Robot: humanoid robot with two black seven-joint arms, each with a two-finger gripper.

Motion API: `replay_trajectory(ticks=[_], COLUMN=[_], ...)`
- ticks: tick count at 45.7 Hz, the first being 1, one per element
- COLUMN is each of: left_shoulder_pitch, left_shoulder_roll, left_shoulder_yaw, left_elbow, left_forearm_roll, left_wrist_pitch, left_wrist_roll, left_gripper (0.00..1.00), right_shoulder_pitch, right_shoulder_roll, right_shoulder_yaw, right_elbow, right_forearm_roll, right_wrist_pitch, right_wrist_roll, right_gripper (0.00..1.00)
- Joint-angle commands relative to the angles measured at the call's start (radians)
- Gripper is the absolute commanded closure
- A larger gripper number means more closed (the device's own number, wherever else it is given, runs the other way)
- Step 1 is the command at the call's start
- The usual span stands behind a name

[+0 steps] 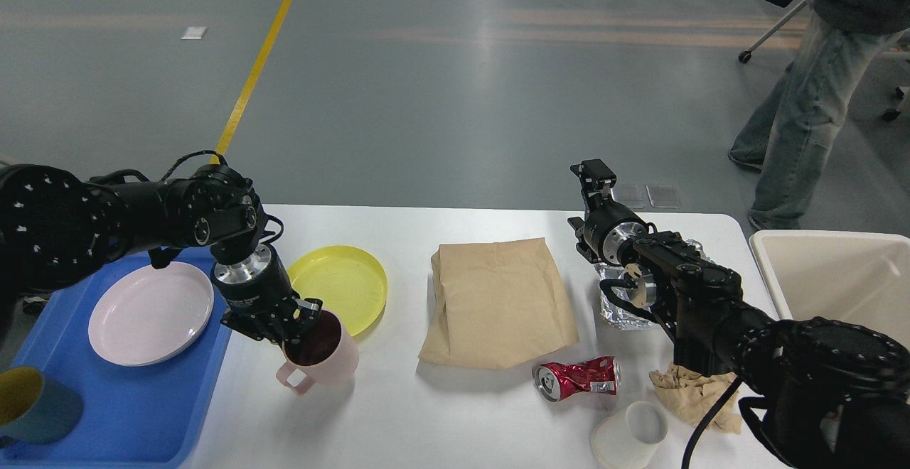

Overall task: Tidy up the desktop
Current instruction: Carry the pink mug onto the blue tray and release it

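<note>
The white desktop (426, 412) spans the lower half of the head view. My left gripper (288, 334) is shut on the rim of a pink mug (323, 359) and holds it tilted just above the desktop, right of the blue tray (128, 412). My right gripper (596, 174) stands raised over the back right of the desktop, above crumpled foil (620, 309); its fingers are wide open and hold nothing. A yellow plate (345, 284), a brown paper bag (498, 302), a crushed red can (577, 376), a tipped white paper cup (629, 435) and a crumpled brown napkin (693, 396) lie on the desktop.
The blue tray holds a pink plate (151, 313) and a teal cup (32, 405). A cream bin (832, 277) stands off the right edge. A person's legs (803, 99) are on the floor behind, at the right.
</note>
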Motion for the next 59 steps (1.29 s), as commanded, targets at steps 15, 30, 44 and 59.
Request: replay_trajectory(ticks=[15,30,44,59], left_shoulder_pitch=[-0.072,0.007,0.078,0.170], left_shoulder_roll=[0.302,0.424,0.458,0.451], left_shoulder_yaw=[-0.009,0.094,0.129,0.115], left_elbow=[-0.003,-0.004,-0.003,0.013], left_forearm_roll=[0.018,0.015,0.015,0.002], left_wrist_pitch=[0.000,0.000,0.000,0.000], left_wrist_roll=[0.012,-0.005,-0.005,-0.005], left_gripper=[1.00,1.00,1.00,1.00], right_shoulder_pitch=[0.001,0.001,0.001,0.001], right_shoulder_roll=[0.000,0.000,0.000,0.000], right_shoulder_yaw=[0.000,0.000,0.000,0.000], right_elbow=[0.000,0.000,0.000,0.000], right_forearm_roll=[0.000,0.000,0.000,0.000], right_wrist_pitch=[0.000,0.000,0.000,0.000], right_wrist_roll=[0.000,0.000,0.000,0.000], right_gripper=[0.00,0.00,0.00,0.00])
